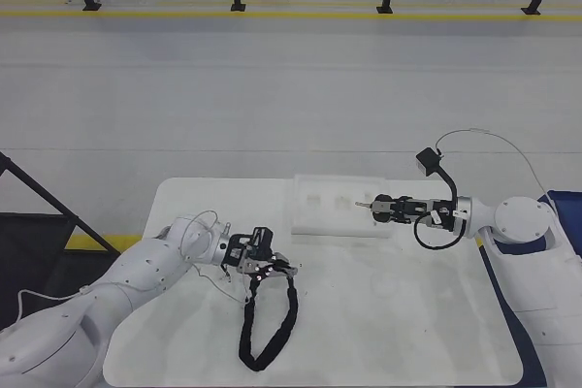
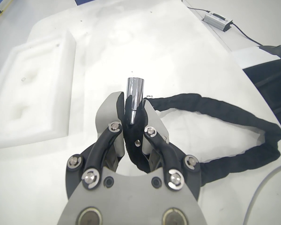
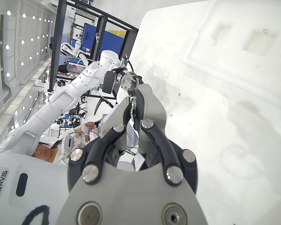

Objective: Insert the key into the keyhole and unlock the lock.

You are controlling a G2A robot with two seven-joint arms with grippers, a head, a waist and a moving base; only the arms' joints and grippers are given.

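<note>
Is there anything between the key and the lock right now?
Nothing visible. The right gripper holds the key over the foam tray; only part of the tray and bare table separate it from the lock in the left gripper.

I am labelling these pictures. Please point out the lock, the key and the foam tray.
lock (image 2: 135, 90): left wrist view, on its shiny metal cylinder.
key (image 1: 362, 205): top view, on its thin shaft.
foam tray (image 2: 37, 66): left wrist view, on its bare recessed floor.
</note>
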